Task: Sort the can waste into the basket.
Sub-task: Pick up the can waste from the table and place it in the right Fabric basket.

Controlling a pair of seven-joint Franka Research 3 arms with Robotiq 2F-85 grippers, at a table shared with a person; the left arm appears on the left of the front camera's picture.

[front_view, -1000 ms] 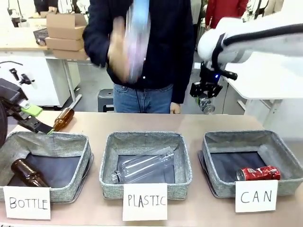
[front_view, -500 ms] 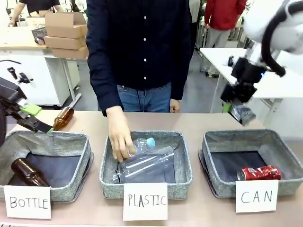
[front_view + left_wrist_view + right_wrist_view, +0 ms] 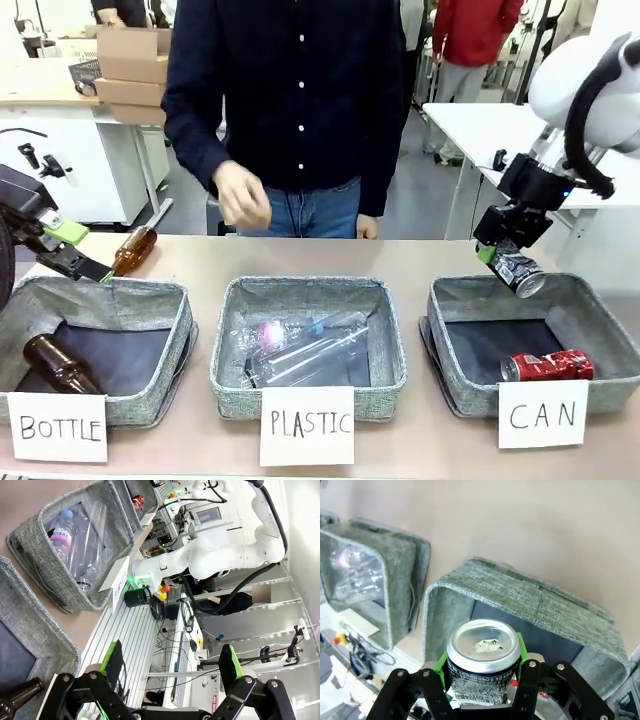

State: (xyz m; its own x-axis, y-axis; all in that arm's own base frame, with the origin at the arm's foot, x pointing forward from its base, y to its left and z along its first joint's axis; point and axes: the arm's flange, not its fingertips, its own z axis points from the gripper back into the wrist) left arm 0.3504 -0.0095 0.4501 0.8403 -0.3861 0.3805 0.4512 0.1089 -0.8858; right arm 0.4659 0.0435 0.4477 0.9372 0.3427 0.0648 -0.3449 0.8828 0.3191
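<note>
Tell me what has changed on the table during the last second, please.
The right gripper, shut on the dark can, carried it from behind the table over the CAN basket. The person's hand put a second plastic bottle into the PLASTIC basket and drew back. The red can, brown bottles and left gripper stayed put.

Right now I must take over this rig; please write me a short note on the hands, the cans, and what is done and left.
Right hand: shut on the dark can, held tilted above the far rim of the CAN basket.
Left hand: open, holding nothing, beside the BOTTLE basket.
Done: the red can lies inside the CAN basket.
Left: move the dark can over the opening and release it.
The person's hand is raised, away from the baskets.
</note>
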